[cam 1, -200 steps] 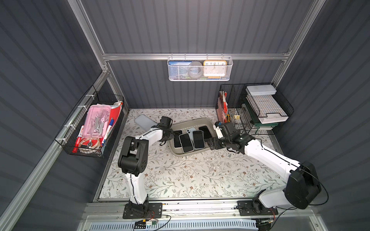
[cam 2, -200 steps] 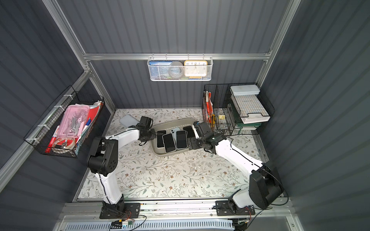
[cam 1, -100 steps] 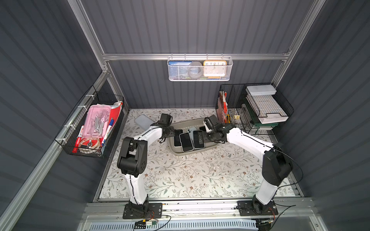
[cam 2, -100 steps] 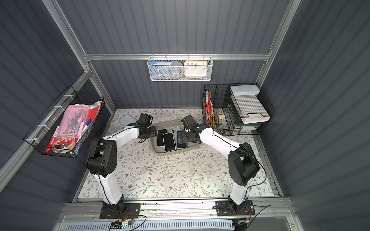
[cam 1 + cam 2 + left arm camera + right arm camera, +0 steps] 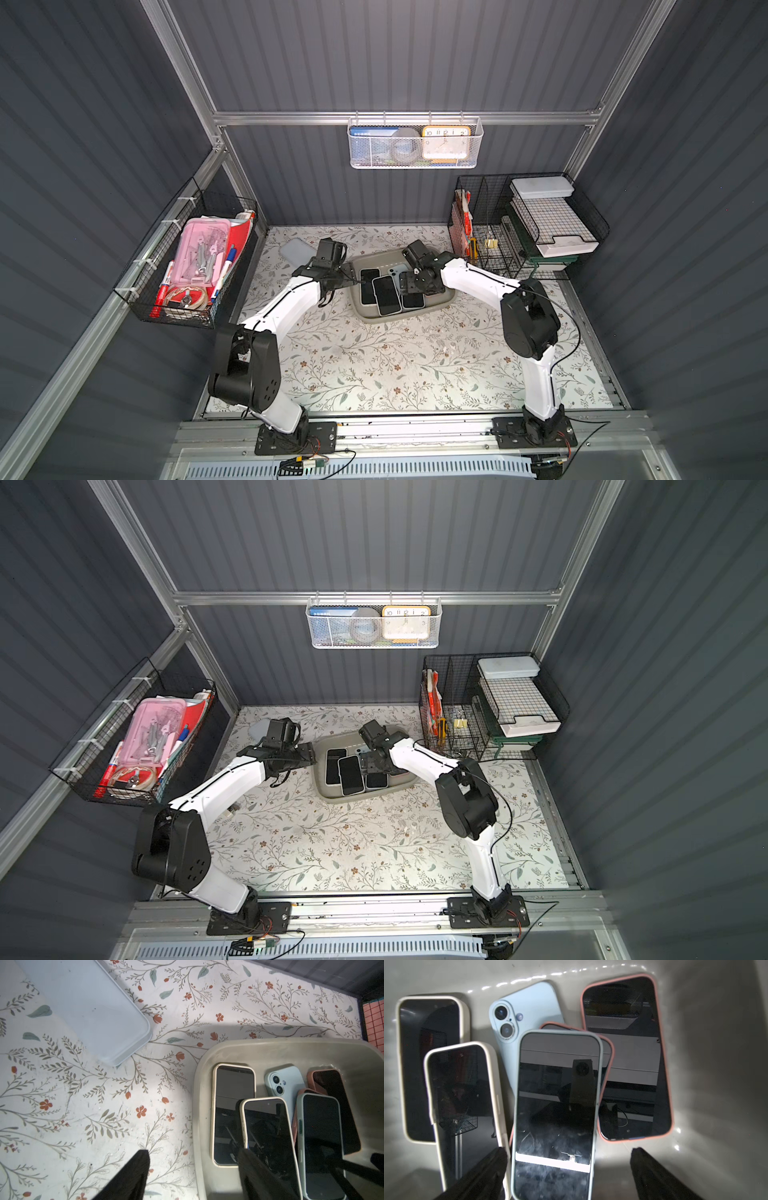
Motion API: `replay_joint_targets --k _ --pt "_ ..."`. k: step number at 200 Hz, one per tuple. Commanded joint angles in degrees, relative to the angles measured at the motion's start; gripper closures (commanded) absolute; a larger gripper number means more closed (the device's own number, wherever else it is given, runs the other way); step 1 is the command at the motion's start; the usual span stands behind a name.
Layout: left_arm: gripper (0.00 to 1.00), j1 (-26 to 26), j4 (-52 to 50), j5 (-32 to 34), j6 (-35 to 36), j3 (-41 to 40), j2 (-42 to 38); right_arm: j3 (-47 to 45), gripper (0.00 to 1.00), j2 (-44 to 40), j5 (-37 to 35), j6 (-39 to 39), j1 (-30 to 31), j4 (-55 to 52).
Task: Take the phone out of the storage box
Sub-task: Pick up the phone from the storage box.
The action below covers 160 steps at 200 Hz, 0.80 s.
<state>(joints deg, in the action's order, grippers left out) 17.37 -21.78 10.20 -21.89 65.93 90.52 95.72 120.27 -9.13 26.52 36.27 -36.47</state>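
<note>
Right wrist view shows the right claw [image 5: 569,1151] spread wide, one finger on either side of the mint-cased phone [image 5: 556,1105] and clamped on nothing. That phone lies topmost, overlapping a pale blue phone [image 5: 533,1001], so it looks the easiest to lift free. Every phone lies inside the storage box [image 5: 374,318], which sits toward 12 o'clock from the middle of the worktop [image 5: 374,365] in both top views. The left claw [image 5: 194,1152], also apart, hovers above the worktop beside the box's 9 o'clock rim.
</note>
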Motion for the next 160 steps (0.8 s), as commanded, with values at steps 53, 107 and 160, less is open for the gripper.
replay_joint_targets --k 53,107,160 --pt "0.27 0.08 0.16 -2.28 -1.1 -3.08 -2.27 6.64 0.01 5.03 -1.14 2.12 0.51 -3.97" --pt "0.27 0.04 0.64 -2.49 -1.2 -3.53 -2.79 9.77 0.01 7.83 -2.65 1.85 1.05 -5.87" --pt "0.26 0.04 0.95 -3.58 -1.25 -4.23 -2.85 12.73 0.02 10.07 -4.7 1.73 1.61 -8.51"
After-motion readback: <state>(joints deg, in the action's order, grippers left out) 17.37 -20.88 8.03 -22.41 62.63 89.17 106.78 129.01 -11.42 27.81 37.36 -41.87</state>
